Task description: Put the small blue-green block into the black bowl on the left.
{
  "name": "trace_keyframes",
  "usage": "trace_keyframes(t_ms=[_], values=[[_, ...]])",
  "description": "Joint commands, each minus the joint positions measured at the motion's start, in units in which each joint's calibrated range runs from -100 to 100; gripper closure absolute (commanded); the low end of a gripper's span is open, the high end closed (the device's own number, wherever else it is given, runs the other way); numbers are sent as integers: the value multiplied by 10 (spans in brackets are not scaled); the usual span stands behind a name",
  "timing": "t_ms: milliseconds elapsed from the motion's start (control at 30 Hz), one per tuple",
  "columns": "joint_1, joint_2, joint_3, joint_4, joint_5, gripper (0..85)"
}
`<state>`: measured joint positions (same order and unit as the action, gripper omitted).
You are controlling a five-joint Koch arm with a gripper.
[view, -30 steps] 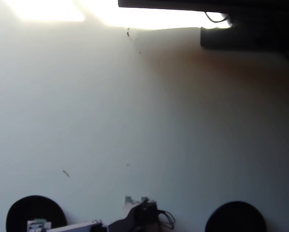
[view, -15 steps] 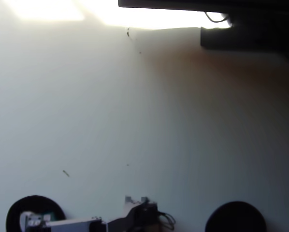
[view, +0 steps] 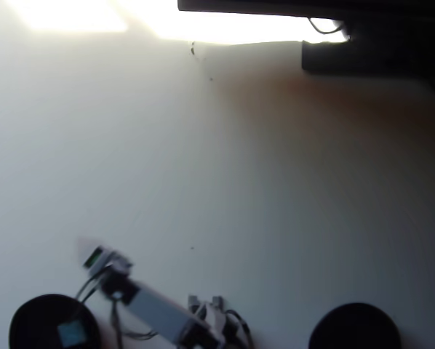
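Blue-green block [view: 73,332]: it lies inside the black bowl [view: 28,320] at the lower left of the overhead view, a pale teal square sitting right of the bowl's middle, with dark bowl floor showing around it. I judge the placing itself done.

My pincer [view: 86,248] is blurred in this view. It sits above the bowl and a little to the right of it, over bare table [view: 225,167], clear of the rim. A green patch shows near its tip, but I cannot tell whether that is part of me or something else. I also cannot tell how wide my jaws stand or whether they carry anything; the smear hides it.

The other black bowl [view: 354,327] sits far to the right of the block's bowl, along the same bottom edge, and looks empty.

What could go wrong from here: my arm [view: 156,309] runs just beside the bowl's right rim, with loose cables close by. A low or careless sweep back could catch the rim, shove the bowl, or tip the block out.
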<state>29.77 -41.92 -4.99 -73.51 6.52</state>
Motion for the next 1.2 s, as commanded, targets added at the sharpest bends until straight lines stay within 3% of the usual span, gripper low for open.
trace_keyframes(t_ms=[0,467,700,833,1067,1167], values=[[-40,-89,-53,114,-23,376],[-227,-147,-382,530,-93,388],[-272,-98,-479,690,-102,391],[-291,-76,-524,768,-144,383],[-331,30,-595,937,-142,388],[-337,115,-622,1051,-123,391]])
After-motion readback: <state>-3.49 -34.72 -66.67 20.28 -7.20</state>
